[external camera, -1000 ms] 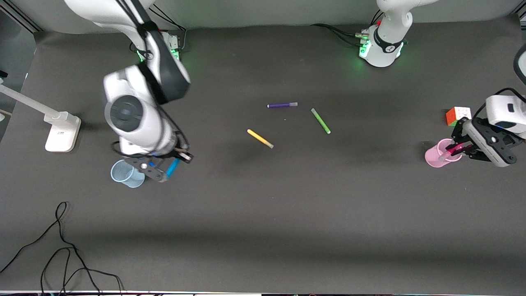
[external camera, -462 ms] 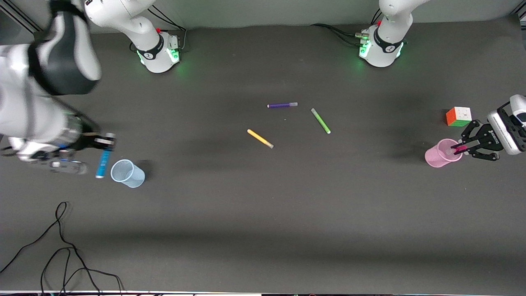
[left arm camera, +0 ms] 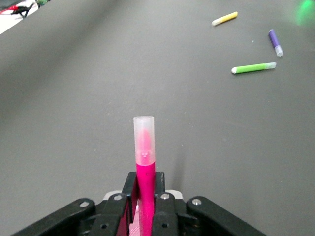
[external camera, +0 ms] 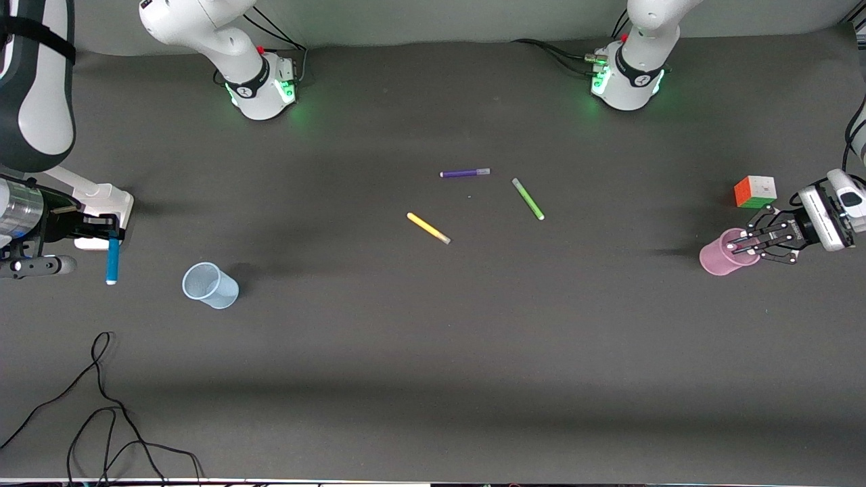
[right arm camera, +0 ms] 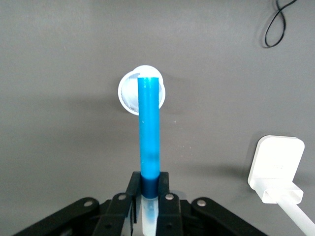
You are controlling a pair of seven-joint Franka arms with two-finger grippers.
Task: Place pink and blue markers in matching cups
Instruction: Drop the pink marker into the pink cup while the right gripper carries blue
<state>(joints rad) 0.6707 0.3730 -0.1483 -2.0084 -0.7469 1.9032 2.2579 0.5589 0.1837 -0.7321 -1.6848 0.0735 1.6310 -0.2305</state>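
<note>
My right gripper (external camera: 108,236) is shut on the blue marker (external camera: 111,260) and holds it above the table beside the white stand. It is apart from the pale blue cup (external camera: 210,285), toward the right arm's end. In the right wrist view the blue marker (right arm camera: 149,132) points at the blue cup (right arm camera: 129,93) from between my gripper's (right arm camera: 149,189) pads. My left gripper (external camera: 749,241) is over the rim of the pink cup (external camera: 722,256). It is shut on the pink marker (left arm camera: 144,160), which sticks out past the fingers (left arm camera: 164,209).
A purple pen (external camera: 465,173), a green pen (external camera: 528,198) and a yellow pen (external camera: 428,228) lie mid-table. A colour cube (external camera: 755,191) sits beside the pink cup. A white stand base (external camera: 101,216) is by my right gripper. A black cable (external camera: 101,406) lies nearest the camera.
My right arm swung away from the blue cup toward the right arm's end of the table, carrying the blue marker. My left gripper came down and turned at the pink cup, still holding the pink marker.
</note>
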